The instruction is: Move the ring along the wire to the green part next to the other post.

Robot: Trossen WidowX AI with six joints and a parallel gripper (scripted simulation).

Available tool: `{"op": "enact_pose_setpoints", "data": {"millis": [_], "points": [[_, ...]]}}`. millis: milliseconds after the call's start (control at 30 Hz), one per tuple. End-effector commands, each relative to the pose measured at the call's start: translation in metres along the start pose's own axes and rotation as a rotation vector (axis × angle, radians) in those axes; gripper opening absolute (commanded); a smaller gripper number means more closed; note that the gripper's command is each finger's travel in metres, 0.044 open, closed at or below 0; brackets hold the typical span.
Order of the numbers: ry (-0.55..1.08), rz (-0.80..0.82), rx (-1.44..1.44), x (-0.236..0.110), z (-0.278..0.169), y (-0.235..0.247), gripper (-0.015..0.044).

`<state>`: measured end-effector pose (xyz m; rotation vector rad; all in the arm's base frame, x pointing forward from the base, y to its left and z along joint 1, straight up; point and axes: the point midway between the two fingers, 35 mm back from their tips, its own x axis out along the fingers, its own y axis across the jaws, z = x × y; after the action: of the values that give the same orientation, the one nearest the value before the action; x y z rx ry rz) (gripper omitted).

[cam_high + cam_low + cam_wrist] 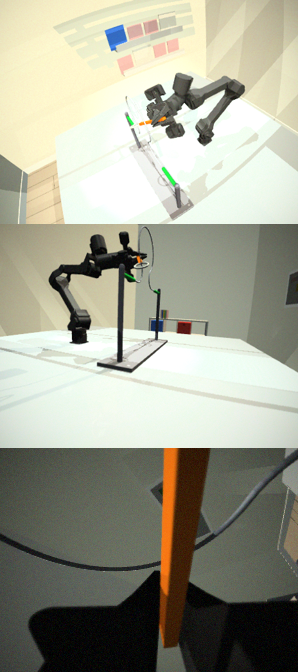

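Observation:
My gripper (158,118) (136,257) (162,576) is shut on the orange handle (146,121) (139,259) (180,533) and holds it high in the air. The pale ring (135,266) at the handle's end sits around the thin grey wire (151,243) (95,567), on the tall loop's side above the posts. I cannot tell whether ring and wire touch. One green part (129,120) (157,291) lies beside the far post (136,136) (157,315). The other green part (168,175) (129,277) lies beside the near post (177,196) (120,314).
The posts stand on a grey base plate (144,167) (141,353) on the white table. The arm's base (203,136) (79,336) stands beside the plate. A shelf with a blue box (115,36) and a red box (184,327) is by the wall.

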<state>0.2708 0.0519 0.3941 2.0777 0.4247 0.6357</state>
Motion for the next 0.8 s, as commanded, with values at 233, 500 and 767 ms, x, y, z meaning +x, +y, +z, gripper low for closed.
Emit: {"op": "enact_pose_setpoints", "data": {"millis": [233, 500, 767], "points": [[0.0, 0.029, 0.05, -0.001, 0.0, 0.02, -0.015], [-0.002, 0.004, 0.025, -0.002, 0.001, 0.024, -0.015], [-0.008, -0.04, -0.029, -0.002, 0.001, 0.024, -0.015]]}}
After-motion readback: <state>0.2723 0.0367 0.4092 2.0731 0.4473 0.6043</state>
